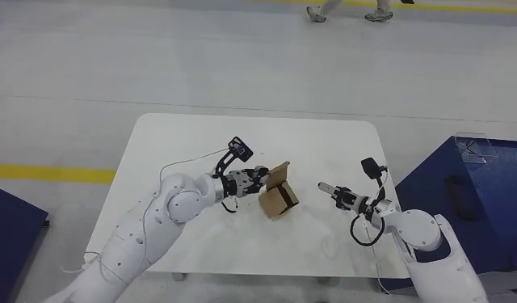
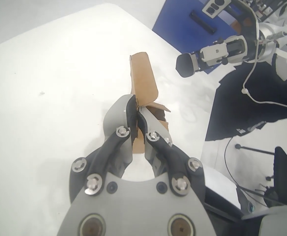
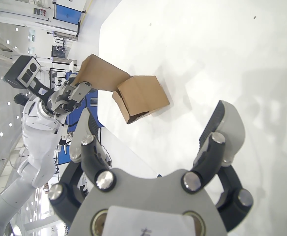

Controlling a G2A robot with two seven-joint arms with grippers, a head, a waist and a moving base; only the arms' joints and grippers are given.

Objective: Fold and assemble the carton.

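Carton place: the carton (image 1: 281, 199) sits on the tabletop (image 1: 186, 141) near its middle, a little toward 3 o'clock in the top view.
Carton look: small, plain brown cardboard. The body is half formed, with one end open and dark inside. A long flap (image 1: 278, 174) rises from it toward 12 o'clock.
My left tool (image 2: 136, 106): clamped on the flap's edge, at about 10 o'clock of the body.
My right tool (image 3: 155, 114): jaws spread wide with nothing between them, at 3 o'clock of the carton and apart from it.
Handling: I judge it light and thin-walled, stiff across the panels and weak at the creases. It will likely skid on the smooth tabletop if pushed from one side, and dent under a hard pinch.
Where to hold: I would pinch a panel edge or the flap close to its crease. My right tool could brace the body's 3 o'clock wall while I bend the flap.
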